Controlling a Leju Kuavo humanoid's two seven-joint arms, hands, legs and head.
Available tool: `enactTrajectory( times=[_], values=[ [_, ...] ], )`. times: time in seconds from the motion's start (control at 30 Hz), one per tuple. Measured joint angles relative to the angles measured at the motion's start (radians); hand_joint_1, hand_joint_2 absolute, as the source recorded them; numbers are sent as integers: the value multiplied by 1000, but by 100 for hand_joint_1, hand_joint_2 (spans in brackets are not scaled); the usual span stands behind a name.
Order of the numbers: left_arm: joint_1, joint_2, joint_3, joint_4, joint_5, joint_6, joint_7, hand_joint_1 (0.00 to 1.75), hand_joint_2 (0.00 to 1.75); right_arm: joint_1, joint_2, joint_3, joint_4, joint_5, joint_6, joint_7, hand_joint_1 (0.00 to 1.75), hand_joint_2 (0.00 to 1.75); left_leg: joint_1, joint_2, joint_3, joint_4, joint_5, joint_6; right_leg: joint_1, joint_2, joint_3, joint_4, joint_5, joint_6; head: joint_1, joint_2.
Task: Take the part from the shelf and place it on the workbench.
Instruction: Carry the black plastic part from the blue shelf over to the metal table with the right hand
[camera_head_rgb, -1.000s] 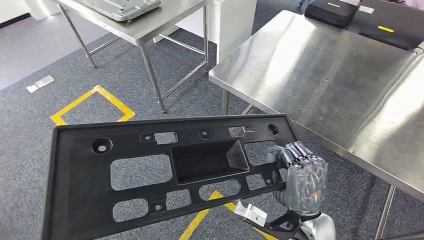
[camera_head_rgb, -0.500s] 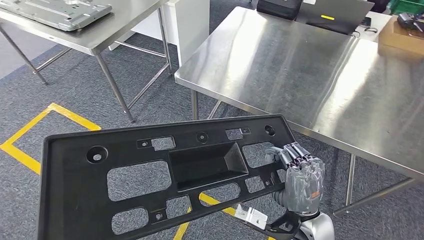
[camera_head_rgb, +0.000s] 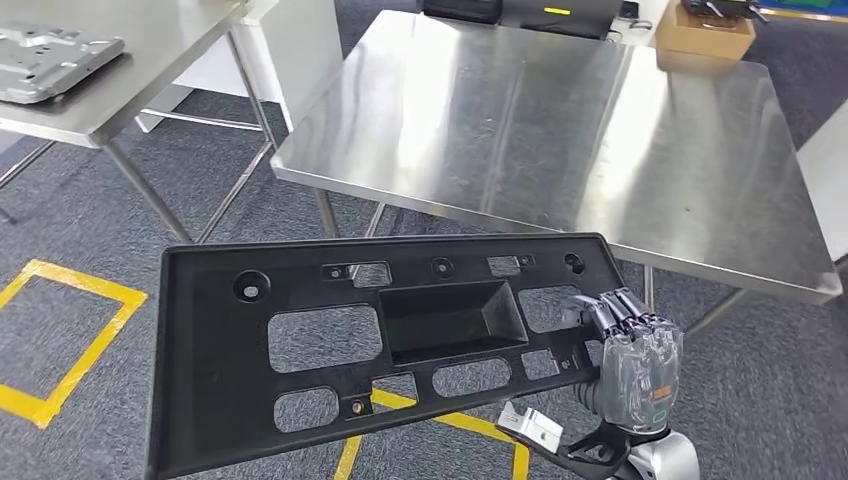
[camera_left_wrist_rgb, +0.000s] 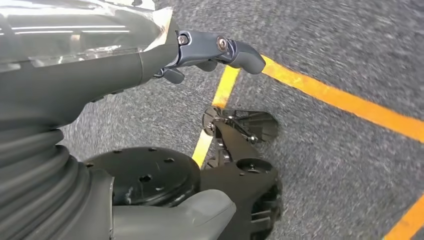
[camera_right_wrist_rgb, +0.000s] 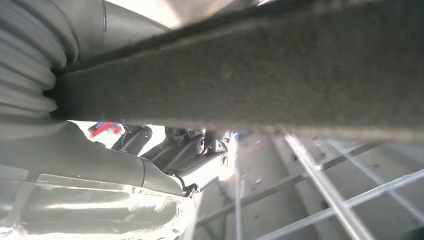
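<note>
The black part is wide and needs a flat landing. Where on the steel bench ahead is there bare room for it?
The workbench is bare from its near edge to the far edge, where a cardboard box and dark cases crowd it. The right hand holds the black part short of it.

Robot turned right, workbench (camera_head_rgb: 560, 130) now centred ahead, part (camera_head_rgb: 300, 400) shifted rightward in view

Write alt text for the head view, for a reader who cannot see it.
A large flat black plastic part with many cutouts is held out low in front, the right robot hand gripping its right end. Beyond it stands a bare steel workbench on grey carpet marked with yellow tape. A second steel table at upper left carries a grey metal plate.
</note>
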Motion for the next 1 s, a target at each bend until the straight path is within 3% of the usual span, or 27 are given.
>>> enactTrajectory(
  times=[0.07, 0.13, 0.17, 0.2, 0.3, 0.37, 0.47, 0.57, 0.67, 1.0],
  values=[
    [0, -5, -2, 0, -4, 17, -1, 0, 175, -2, -4, -7, -1, -1, -5, 1, 175, 175, 2, -63, -53, 120, -69, -3, -2, 25, 1, -1, 4, -13, -5, 0],
    [2, -9, -5, 0, -10, 27, -1, 0, 175, -3, -8, -14, -1, -3, -5, 2, 175, 175, 3, -85, -116, 246, -115, -3, 1, 54, 0, -1, 4, -17, -6, 0],
    [2, -11, -6, 0, -13, 27, -2, 0, 175, -2, -10, -19, -1, -4, -6, 2, 175, 175, 3, -87, -130, 265, -110, -2, 2, 70, 1, 0, 4, -17, -6, 0],
    [3, -12, -8, 0, -17, 25, -4, 0, 175, -2, -12, -24, -1, -3, -7, 3, 175, 175, 3, -88, -125, 246, -85, -1, 1, 82, 3, 0, 4, -17, -6, 0],
    [0, -12, -14, 0, -31, 6, -12, 0, 175, -3, -18, -33, -1, 18, -11, 13, 175, 175, 7, -100, -53, 60, 23, 3, 4, 110, 4, 6, 2, -13, -8, 0],
    [-3, -12, -22, 0, -40, -12, -17, 0, 175, -8, -23, -43, -1, 37, -13, 27, 175, 175, 8, -110, -33, -10, 49, 5, 14, 120, -5, 14, -3, -8, -9, 0],
    [-5, -12, -34, 0, -50, -27, -21, 0, 175, -19, -34, -60, -1, 49, -10, 40, 175, 175, -3, -113, -37, -19, 55, 12, 19, 119, -14, 15, -7, -8, -7, 0],
    [-4, -11, -39, 0, -51, -30, -22, 0, 175, -31, -42, -72, -1, 50, -7, 41, 175, 175, -11, -118, -38, -18, 57, 21, 13, 114, -10, 10, -3, -1, -7, 0],
    [-4, -11, -43, 0, -52, -31, -22, 0, 175, -36, -46, -75, -1, 50, -5, 42, 175, 175, -12, -120, -41, -17, 59, 23, 12, 113, -7, 7, 0, 5, -7, 0],
    [-4, -9, -53, 0, -52, -31, -22, 0, 175, -44, -51, -81, 0, 50, -5, 42, 175, 175, -13, -122, -42, -17, 57, 26, 11, 111, -9, 5, -1, 7, -8, 0]
  ],
)
